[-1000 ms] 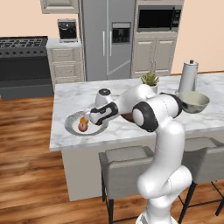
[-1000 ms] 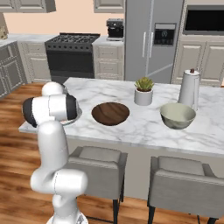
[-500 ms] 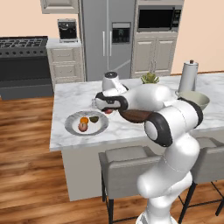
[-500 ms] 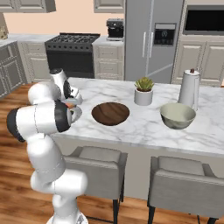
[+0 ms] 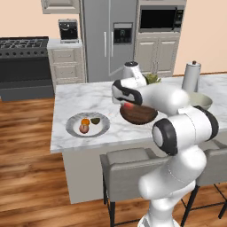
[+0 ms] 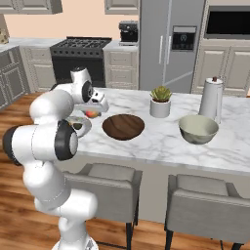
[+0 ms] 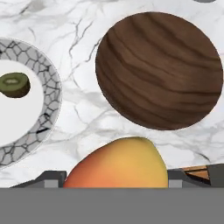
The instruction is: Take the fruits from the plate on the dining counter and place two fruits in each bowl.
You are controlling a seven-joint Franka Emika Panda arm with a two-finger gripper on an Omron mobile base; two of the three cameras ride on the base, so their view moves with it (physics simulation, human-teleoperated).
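I have carried the jaws (image 5: 129, 106) away from the plate (image 5: 73, 131) and rightward along the desk (image 5: 88, 95); a second ago they hung over the plate, and they now sit at the near left edge of the brown bowl (image 5: 138, 113). They are partly open and closed around a red-pink fruit (image 7: 117, 163), which the hand camera shows large and close between the fingers, with the brown bowl just beyond it. I judge that this fruit is one short move from being dropped into that bowl.

Three fruits remain on the plate at the left end of the desk: an orange one (image 5: 85, 121), a dark green one (image 5: 95, 120) and a reddish-brown one (image 5: 84, 128), lying close together. Both bowls look empty, so I take this as the first of four deliveries.

The pale bowl (image 6: 198, 129) stands well to the right of the brown one, near a tall white jug (image 6: 213, 98). A small potted plant (image 6: 160, 101) stands at the far side of the desk, between the two bowls. Nothing lies between the fruit and the brown bowl; the plant and the jug matter only for later trips to the pale bowl. Two grey stools (image 6: 105, 181) stand below the near edge.
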